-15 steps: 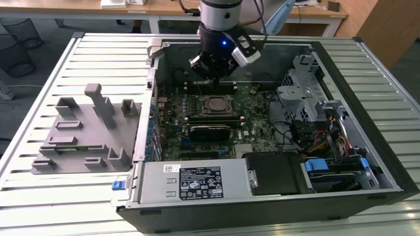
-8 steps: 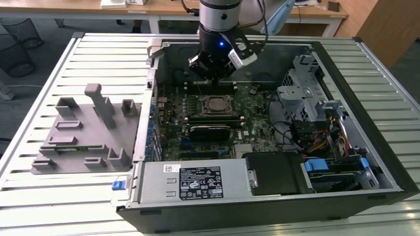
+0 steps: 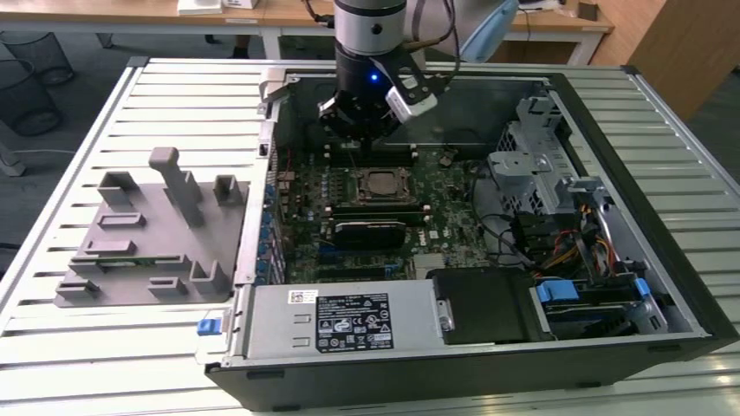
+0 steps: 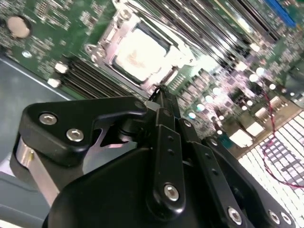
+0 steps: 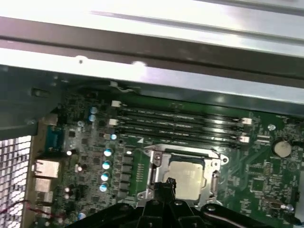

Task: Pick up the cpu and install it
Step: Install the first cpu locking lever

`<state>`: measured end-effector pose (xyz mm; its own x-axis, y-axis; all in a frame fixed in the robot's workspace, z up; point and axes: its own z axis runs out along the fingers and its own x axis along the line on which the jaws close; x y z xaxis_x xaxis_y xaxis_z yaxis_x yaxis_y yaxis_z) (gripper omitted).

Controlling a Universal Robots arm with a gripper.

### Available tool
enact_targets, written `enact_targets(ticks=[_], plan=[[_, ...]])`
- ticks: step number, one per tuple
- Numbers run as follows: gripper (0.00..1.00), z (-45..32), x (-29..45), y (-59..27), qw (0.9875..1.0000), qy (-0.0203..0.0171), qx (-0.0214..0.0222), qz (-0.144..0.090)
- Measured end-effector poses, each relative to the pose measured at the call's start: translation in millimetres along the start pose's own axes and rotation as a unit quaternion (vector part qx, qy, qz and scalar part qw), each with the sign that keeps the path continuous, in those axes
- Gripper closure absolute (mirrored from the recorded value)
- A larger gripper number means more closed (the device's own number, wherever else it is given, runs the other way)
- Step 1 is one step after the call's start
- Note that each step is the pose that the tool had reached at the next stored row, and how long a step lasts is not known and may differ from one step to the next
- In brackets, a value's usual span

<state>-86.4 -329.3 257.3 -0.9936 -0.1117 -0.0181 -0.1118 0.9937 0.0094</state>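
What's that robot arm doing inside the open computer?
A robot arm is working over an open computer case lying on a slatted table. Its gripper hangs above the green motherboard, close to the socket. In both wrist views the cpu, a silver square chip, already sits in the socket frame, and the tip of the gripper is just above its edge. A grey parts holder sits beside the case.

The exterior view looks down on the open case (image 3: 578,286); both wrist views sit close above its socket (image 4: 137,52) (image 5: 186,176).
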Motion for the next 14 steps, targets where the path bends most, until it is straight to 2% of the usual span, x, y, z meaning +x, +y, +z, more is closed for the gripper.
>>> enact_targets(ticks=[4, 14], plan=[[0.89, 0.1, 10.4, 1.3, 1.0, 0.0, 0.0, 0.0], [0.89, 0.1, 26.0, 5.3, 1.0, -0.0001, -0.0001, 0.001]])
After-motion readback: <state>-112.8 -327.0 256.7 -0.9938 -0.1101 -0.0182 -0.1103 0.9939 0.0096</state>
